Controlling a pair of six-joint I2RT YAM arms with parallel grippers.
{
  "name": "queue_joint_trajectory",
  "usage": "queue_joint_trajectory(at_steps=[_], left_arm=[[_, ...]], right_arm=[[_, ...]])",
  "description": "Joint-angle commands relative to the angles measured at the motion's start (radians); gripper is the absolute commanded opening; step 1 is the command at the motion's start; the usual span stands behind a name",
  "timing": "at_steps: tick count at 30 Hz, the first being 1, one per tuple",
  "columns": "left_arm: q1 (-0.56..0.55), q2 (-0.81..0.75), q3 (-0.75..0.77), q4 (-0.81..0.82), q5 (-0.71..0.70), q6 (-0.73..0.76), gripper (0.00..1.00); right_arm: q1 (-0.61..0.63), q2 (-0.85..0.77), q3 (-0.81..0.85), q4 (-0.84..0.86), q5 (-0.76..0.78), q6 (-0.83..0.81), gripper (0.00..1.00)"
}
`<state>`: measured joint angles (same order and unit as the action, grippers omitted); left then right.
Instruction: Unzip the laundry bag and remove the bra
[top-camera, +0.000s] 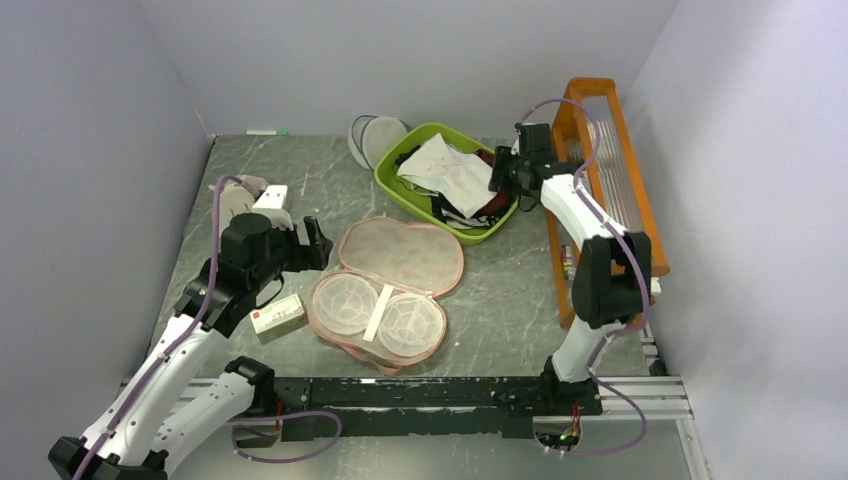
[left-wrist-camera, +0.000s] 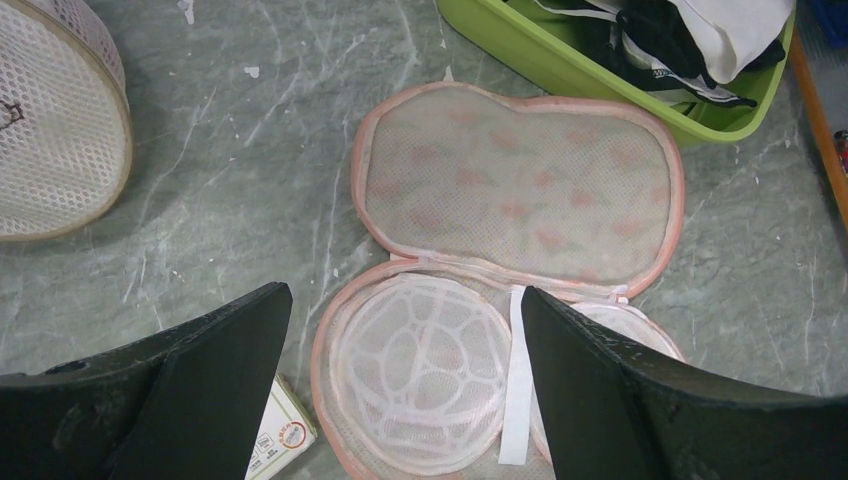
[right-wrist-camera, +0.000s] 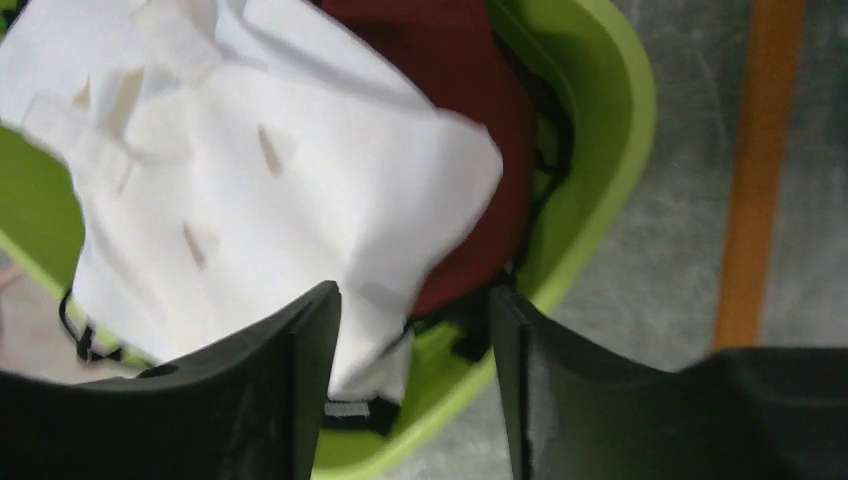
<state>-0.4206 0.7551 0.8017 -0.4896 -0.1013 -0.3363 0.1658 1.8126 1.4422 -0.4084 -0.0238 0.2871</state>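
The peach-pink laundry bag (top-camera: 400, 255) lies unzipped and folded open mid-table. Its flower-print lid (left-wrist-camera: 520, 190) lies flat, and two white mesh cups sit in the near half. The cream-white bra (top-camera: 447, 170) lies on top of other clothes in the green basket (top-camera: 395, 187). It fills the right wrist view (right-wrist-camera: 250, 170). My right gripper (right-wrist-camera: 412, 295) is open over the bra's corner and the basket rim (right-wrist-camera: 600, 150); it also shows in the top view (top-camera: 497, 180). My left gripper (left-wrist-camera: 405, 300) is open and empty above the bag's left cup, seen from above (top-camera: 318, 240).
A dark red garment (right-wrist-camera: 470, 90) lies under the bra. An orange rack (top-camera: 610, 150) stands at the right. A small box (top-camera: 278, 317) lies left of the bag. Round pouches (top-camera: 378, 140) lean at the back. A mesh pouch (left-wrist-camera: 50, 130) sits at the left.
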Motion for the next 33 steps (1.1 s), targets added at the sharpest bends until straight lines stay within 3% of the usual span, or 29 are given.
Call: queue_joint_trajectory(at_steps=[1,3,7,11,16,25,33], left_arm=[[0.009,0.003,-0.007,0.038,0.02,0.012,0.97],[0.009,0.007,-0.007,0.04,0.025,0.014,0.97],[0.01,0.021,-0.006,0.039,0.031,0.015,0.97],[0.011,0.026,-0.004,0.039,0.03,0.015,0.97],[0.011,0.025,-0.009,0.042,0.033,0.014,0.97],[0.011,0.029,-0.005,0.036,0.03,0.013,0.97],[0.011,0.03,-0.007,0.04,0.034,0.013,0.97]], right_arm=[[0.03,-0.206,-0.1,-0.041,0.056,-0.047,0.63],[0.062,-0.283,-0.159,-0.046,0.061,-0.066,0.72],[0.18,-0.413,-0.302,-0.012,0.016,-0.083,0.74],[0.263,-0.531,-0.548,0.169,-0.188,0.01,0.78],[0.265,-0.59,-0.777,0.358,-0.229,0.12,0.82],[0.268,-0.537,-0.87,0.525,-0.225,0.187,0.81],[0.266,-0.523,-0.962,0.711,-0.064,0.216,0.72]])
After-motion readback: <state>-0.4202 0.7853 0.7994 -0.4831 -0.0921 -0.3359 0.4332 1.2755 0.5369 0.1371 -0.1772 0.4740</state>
